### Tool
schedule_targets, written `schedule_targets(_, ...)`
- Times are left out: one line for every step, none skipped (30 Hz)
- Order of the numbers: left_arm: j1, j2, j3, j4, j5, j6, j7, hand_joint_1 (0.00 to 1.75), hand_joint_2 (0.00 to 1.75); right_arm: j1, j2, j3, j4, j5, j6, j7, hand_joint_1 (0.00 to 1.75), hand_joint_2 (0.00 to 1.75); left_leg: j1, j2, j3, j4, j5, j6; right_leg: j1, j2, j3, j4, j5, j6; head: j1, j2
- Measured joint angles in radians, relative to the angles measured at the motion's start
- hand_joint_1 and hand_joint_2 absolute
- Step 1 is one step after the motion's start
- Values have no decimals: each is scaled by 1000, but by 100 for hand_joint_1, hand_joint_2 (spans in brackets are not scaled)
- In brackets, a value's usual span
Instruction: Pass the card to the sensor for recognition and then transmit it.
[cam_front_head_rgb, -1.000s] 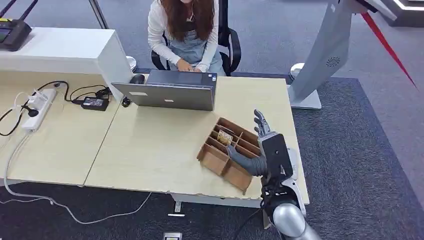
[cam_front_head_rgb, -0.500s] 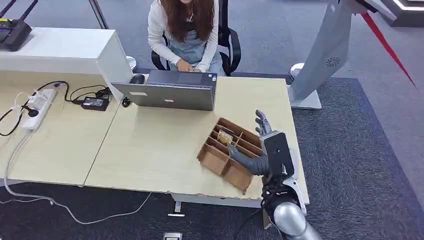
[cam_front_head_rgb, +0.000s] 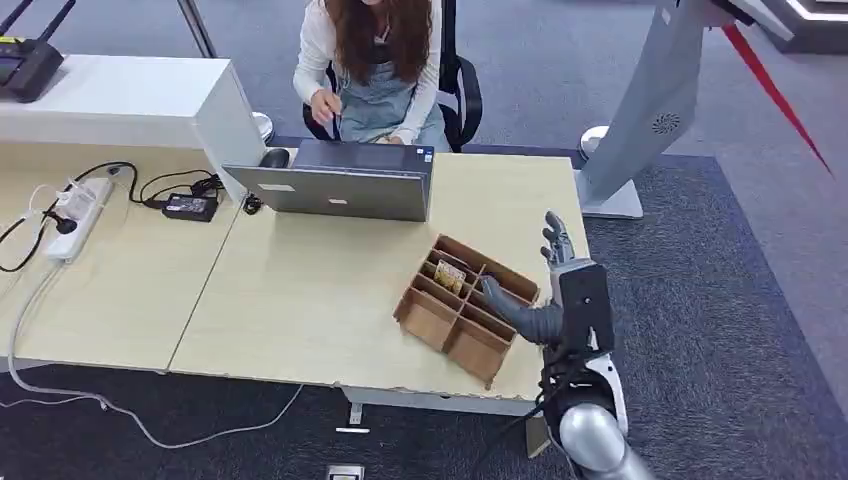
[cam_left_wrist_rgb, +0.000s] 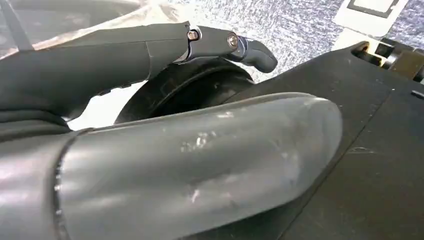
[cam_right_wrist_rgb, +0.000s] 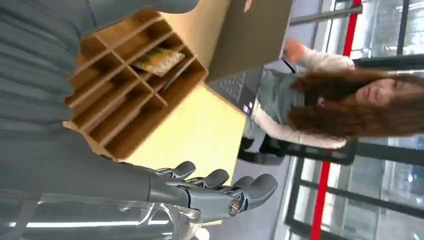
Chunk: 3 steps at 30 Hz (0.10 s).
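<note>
A yellow patterned card (cam_front_head_rgb: 450, 275) lies in a far compartment of the brown wooden divided tray (cam_front_head_rgb: 425, 320) near the table's front right. My right hand (cam_front_head_rgb: 558, 292) hovers at the tray's right end, fingers straight up and apart, thumb reaching over the tray's edge, holding nothing. In the right wrist view the card (cam_right_wrist_rgb: 159, 60) lies flat in the tray (cam_right_wrist_rgb: 117, 127), apart from my right hand (cam_right_wrist_rgb: 75, 150) with its fingers (cam_right_wrist_rgb: 220, 186) spread. My left hand (cam_left_wrist_rgb: 200, 145) hangs with thumb and finger extended apart, holding nothing.
A person (cam_front_head_rgb: 372, 60) sits behind a grey laptop (cam_front_head_rgb: 340, 190) at the table's far edge, one hand raised. A power strip (cam_front_head_rgb: 75, 215), an adapter (cam_front_head_rgb: 190, 207) and cables lie at the left. A black device (cam_front_head_rgb: 25, 62) sits on the white counter. A grey stand (cam_front_head_rgb: 650, 110) rises at the right.
My right hand has moved right, from over the tray's middle to its right end. The person has lifted one hand off their lap.
</note>
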Motion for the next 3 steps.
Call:
schedule_targets(0, 0, 0, 0, 1, 1, 1, 0, 0, 4, -4, -5, -11, 16, -5, 0, 0, 175, 0, 0, 0, 0, 0, 0, 0, 0, 0, 0, 0, 0, 0, 0)
schedule_targets(0, 0, 0, 0, 0, 2, 3, 0, 0, 8, -7, -8, -22, 29, -6, -3, 0, 175, 0, 0, 0, 0, 0, 0, 0, 0, 0, 0, 0, 0, 0, 0)
schedule_targets(0, 0, 0, 0, -1, 2, 5, 0, 0, 13, -10, -12, -30, 39, -5, -9, 0, 175, 0, 0, 0, 0, 0, 0, 0, 0, 0, 0, 0, 0, 0, 0)
